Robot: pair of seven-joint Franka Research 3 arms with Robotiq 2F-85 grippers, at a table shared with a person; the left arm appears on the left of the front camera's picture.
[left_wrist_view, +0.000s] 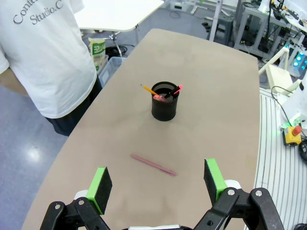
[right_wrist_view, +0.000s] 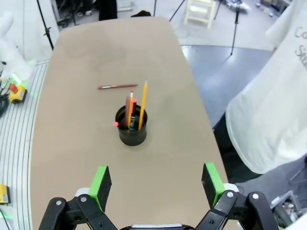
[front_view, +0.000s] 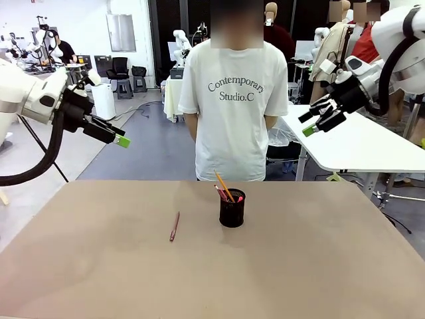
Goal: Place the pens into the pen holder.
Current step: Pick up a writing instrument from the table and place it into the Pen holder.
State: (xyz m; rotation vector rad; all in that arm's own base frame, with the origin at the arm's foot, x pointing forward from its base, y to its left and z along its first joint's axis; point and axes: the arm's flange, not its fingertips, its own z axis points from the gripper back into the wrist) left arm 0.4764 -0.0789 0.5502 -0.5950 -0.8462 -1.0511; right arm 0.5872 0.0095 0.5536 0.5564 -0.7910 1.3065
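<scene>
A tan table (front_view: 80, 266) has a small black mesh pen holder (front_view: 232, 208) near its middle. Several pens already stand in the holder, among them a yellow-orange pencil (front_view: 223, 186) leaning out of it, and a black pen with red ends (left_wrist_view: 177, 89) beside it. Another, a reddish-brown pen (front_view: 174, 226), lies flat on the table to the holder's left, near it but not touching.

My left gripper (front_view: 114, 135) hangs high and well to the left of the holder, fingers spread wide, holding nothing. My right gripper (front_view: 309, 123) hangs high and well to the holder's right, likewise spread and empty. A person (front_view: 232, 100) in a white T-shirt stands beyond the holder.

I judge the loose pen to be light, stiff, smooth and likely to roll. I would pinch it across its middle, pads square to the barrel, so it does not pivot when tipped upright.
</scene>
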